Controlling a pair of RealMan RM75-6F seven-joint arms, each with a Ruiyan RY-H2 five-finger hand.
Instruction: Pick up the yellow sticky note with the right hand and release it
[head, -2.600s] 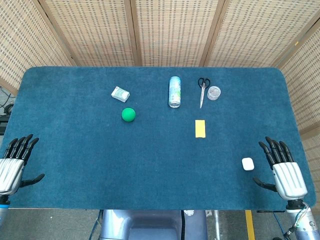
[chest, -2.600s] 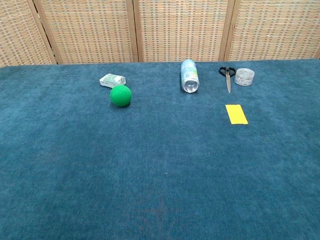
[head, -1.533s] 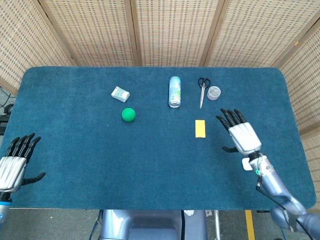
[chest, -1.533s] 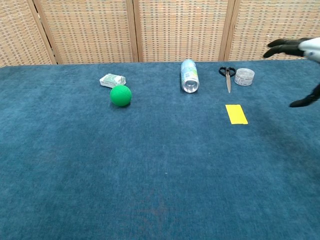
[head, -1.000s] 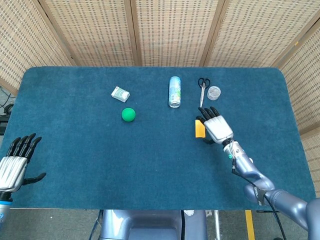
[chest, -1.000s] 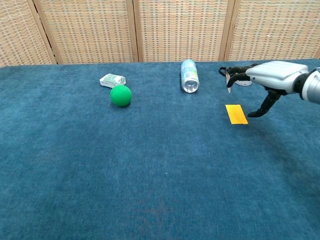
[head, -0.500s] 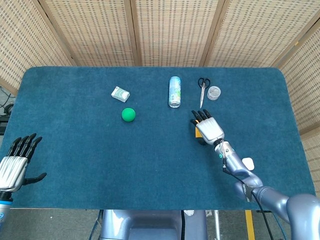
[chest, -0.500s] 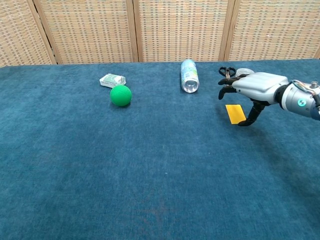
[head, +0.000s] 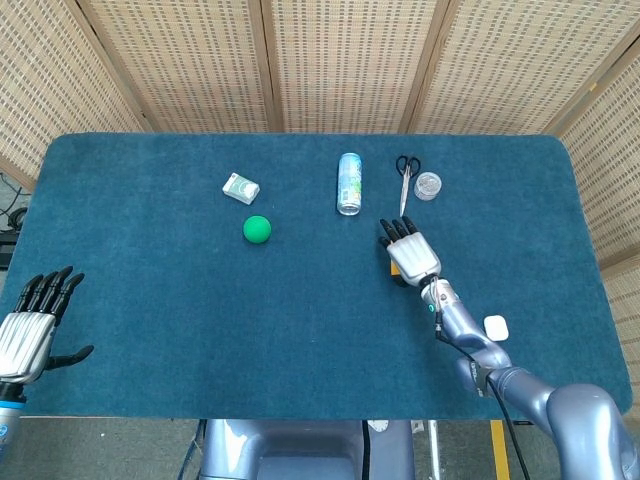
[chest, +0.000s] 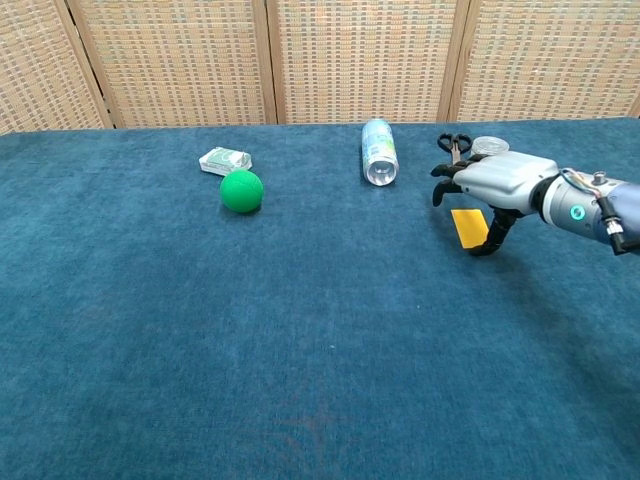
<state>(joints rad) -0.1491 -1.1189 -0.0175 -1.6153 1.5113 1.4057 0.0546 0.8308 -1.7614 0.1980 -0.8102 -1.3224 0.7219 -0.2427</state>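
Note:
The yellow sticky note (chest: 468, 226) lies flat on the blue cloth, right of centre. My right hand (chest: 497, 181) hovers just over it, palm down, fingers spread toward the left and thumb pointing down at the note's right edge. In the head view the right hand (head: 411, 255) covers the note almost fully. Nothing is held in it. My left hand (head: 30, 330) rests open at the table's near left corner, seen only in the head view.
Black scissors (head: 405, 177) and a small clear jar (head: 428, 185) lie just beyond the right hand. A can (head: 349, 183) lies on its side at centre back. A green ball (head: 257, 229) and a small box (head: 240, 188) sit at left. A white case (head: 495, 327) lies near the right forearm.
My right hand has swept from the near right corner up and left to the sticky note and now sits over it. The note and the left hand have not moved.

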